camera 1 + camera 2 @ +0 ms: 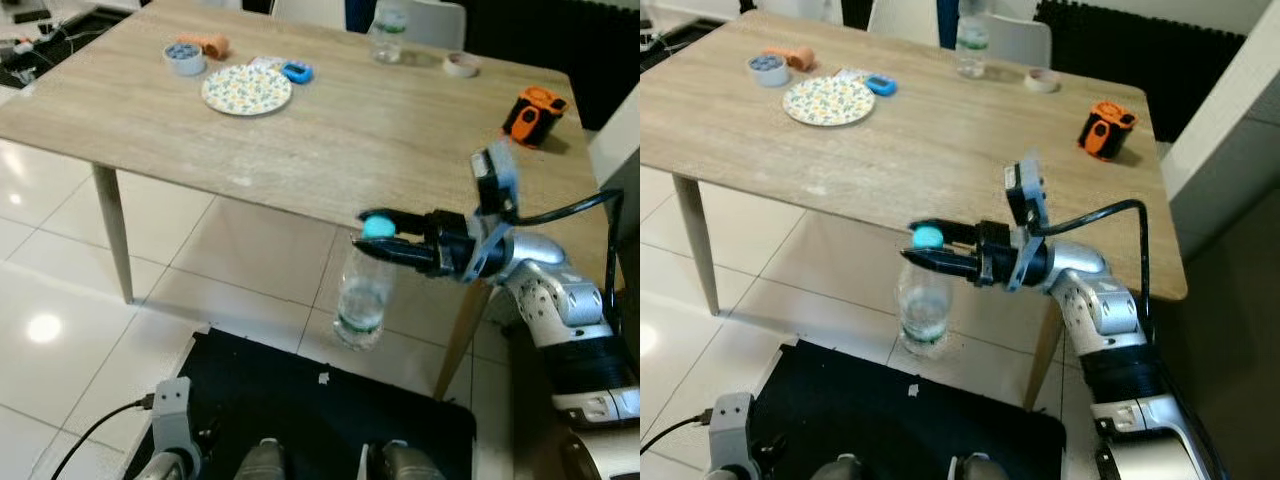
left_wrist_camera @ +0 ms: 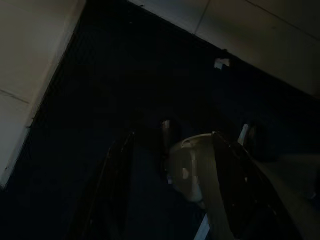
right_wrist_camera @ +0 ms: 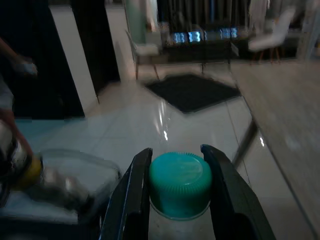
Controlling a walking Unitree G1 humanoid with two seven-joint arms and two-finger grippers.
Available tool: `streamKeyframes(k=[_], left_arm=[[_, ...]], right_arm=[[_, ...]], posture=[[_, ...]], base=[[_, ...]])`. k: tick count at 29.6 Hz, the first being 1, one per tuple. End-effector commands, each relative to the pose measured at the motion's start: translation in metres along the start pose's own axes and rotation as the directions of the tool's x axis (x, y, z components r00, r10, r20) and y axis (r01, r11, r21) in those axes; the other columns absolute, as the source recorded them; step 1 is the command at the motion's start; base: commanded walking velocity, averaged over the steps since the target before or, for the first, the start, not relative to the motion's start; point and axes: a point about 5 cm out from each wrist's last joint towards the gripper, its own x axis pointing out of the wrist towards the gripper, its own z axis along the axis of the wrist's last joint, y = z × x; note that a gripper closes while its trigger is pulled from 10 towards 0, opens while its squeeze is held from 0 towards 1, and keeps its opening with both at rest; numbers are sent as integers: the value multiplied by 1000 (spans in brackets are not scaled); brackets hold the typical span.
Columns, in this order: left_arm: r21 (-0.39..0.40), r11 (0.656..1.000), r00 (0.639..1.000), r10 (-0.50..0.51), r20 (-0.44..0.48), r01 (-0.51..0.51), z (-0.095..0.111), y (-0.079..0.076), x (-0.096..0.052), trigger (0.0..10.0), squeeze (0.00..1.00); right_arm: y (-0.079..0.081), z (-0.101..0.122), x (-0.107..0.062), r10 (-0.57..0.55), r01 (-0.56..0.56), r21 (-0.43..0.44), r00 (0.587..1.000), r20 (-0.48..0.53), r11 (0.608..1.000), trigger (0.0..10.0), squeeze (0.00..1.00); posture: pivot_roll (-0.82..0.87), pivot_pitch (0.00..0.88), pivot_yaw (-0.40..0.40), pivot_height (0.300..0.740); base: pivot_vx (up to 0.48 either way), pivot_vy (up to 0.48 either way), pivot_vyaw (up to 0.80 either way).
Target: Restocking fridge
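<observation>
A clear plastic water bottle with a teal cap hangs upright in the air just off the near edge of the wooden table. My right gripper is shut on its cap, the two black fingers hugging the cap on both sides. A second clear bottle stands at the table's far edge. My left arm hangs low over a black mat; its wrist view is very dark, with its gripper over the mat.
On the table are a patterned plate, a small bowl, a blue item, a tape roll and an orange-black device. White chairs stand behind it. Glossy white tiles lie around.
</observation>
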Motion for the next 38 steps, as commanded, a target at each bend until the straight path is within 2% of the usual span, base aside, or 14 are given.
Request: streamKeyframes(k=[1,13,17,18,22,23,24,26,27,30,31,32,34,38], left_arm=[[-5,1000,999,28,-36,-28,-8,9,-4,10000,0],[10,999,998,44,-53,-44,-9,13,-5,10000,0],[21,999,996,34,-84,-32,-18,9,-7,10000,0],[24,999,995,27,-98,-25,-21,8,-8,10000,0],[32,999,993,12,-121,-8,-28,4,-9,10000,0],[33,999,992,9,-127,-5,-29,3,-9,10000,0],[33,999,992,9,-127,-5,-29,3,-9,10000,0],[37,999,991,3,-135,2,-32,0,-9,10000,0],[37,999,991,3,-135,2,-32,0,-9,10000,0],[47,999,988,-17,-154,24,-37,-5,-10,10000,0],[47,999,988,-17,-154,24,-37,-5,-10,10000,0],[48,999,987,-19,-159,27,-38,-5,-10,10000,0],[48,999,987,-19,-159,27,-38,-5,-10,10000,0],[48,998,983,-21,-184,31,-44,-9,-11,10000,0]], right_arm=[[2,-11,-6,-20,19,-8,997,-81,1000,0,0],[11,-83,-65,-275,315,24,858,-434,949,0,0],[20,-124,-94,-399,503,61,749,-529,862,0,0],[26,-137,-101,-428,558,84,717,-550,826,3333,0],[40,-160,-113,-481,664,170,672,-563,728,4902,0],[44,-167,-117,-502,702,188,645,-576,687,10000,0],[44,-167,-117,-502,702,188,645,-576,687,10000,0],[56,-185,-127,-550,790,194,558,-621,582,10000,0],[56,-185,-127,-550,790,194,558,-621,582,10000,0],[79,-209,-147,-612,920,158,360,-704,359,10000,0],[79,-209,-147,-612,920,158,360,-704,359,10000,0],[88,-216,-153,-613,946,131,294,-734,297,10000,0],[88,-216,-153,-613,946,131,294,-734,297,10000,0],[133,-240,-180,-553,998,55,28,-833,-33,10000,0]], posture=[[40,75,-48,740],[30,67,-42,740],[28,69,-41,740],[28,69,-41,740],[28,69,-41,740],[26,65,-37,740],[26,65,-37,740],[27,64,-36,740],[27,64,-36,740],[22,62,-31,740],[22,62,-31,740],[22,62,-31,740],[22,62,-31,740],[16,53,-31,740]], base=[[0,0,0],[0,0,0],[0,0,0],[0,0,0],[0,0,0],[0,0,0],[0,0,0],[0,0,0],[0,0,0],[0,0,0],[0,0,0],[0,0,0],[0,0,0],[0,0,-683]])
